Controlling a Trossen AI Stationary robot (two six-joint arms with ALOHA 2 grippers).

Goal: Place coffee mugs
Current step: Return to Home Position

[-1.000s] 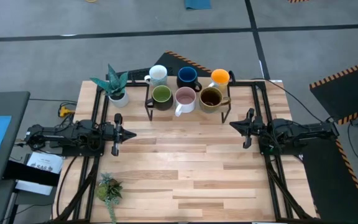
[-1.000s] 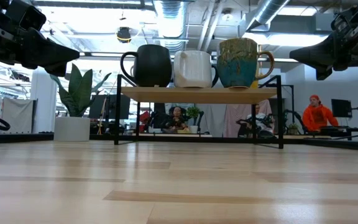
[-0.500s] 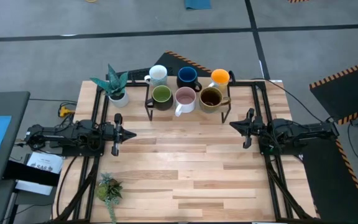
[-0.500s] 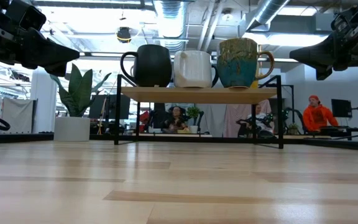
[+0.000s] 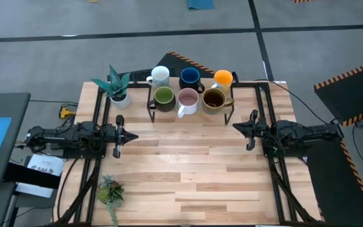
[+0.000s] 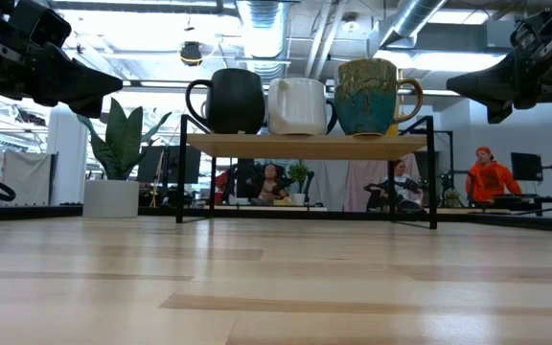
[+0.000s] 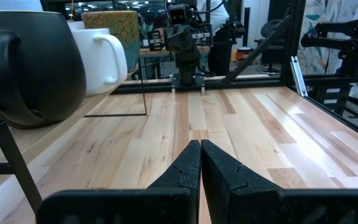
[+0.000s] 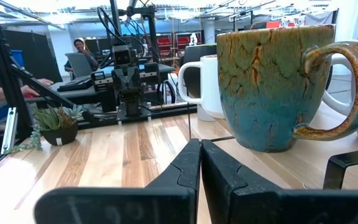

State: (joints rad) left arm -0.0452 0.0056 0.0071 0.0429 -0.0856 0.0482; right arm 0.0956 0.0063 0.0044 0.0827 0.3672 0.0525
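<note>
Six mugs stand on their bases on a small black-framed rack (image 5: 150, 104) at the table's far middle. The back row holds the white mug (image 5: 160, 76), the dark blue mug (image 5: 190, 78) and the orange mug (image 5: 223, 79). In front stand the olive green mug (image 5: 164, 96), the pink mug (image 5: 187, 98) and the brown mug (image 5: 213, 98). My left gripper (image 5: 133, 135) hovers shut at the table's left side, pointing right (image 7: 200, 152). My right gripper (image 5: 234, 127) hovers shut at the right side, pointing left (image 8: 200, 149). Neither touches a mug.
A white pot with tall green leaves (image 5: 119, 88) stands left of the rack. A small succulent (image 5: 110, 191) sits near the table's near-left corner. Black frame rails (image 5: 265, 94) run along both sides. The wooden table top (image 5: 188, 170) lies between the arms. People sit in the room behind (image 6: 487, 172).
</note>
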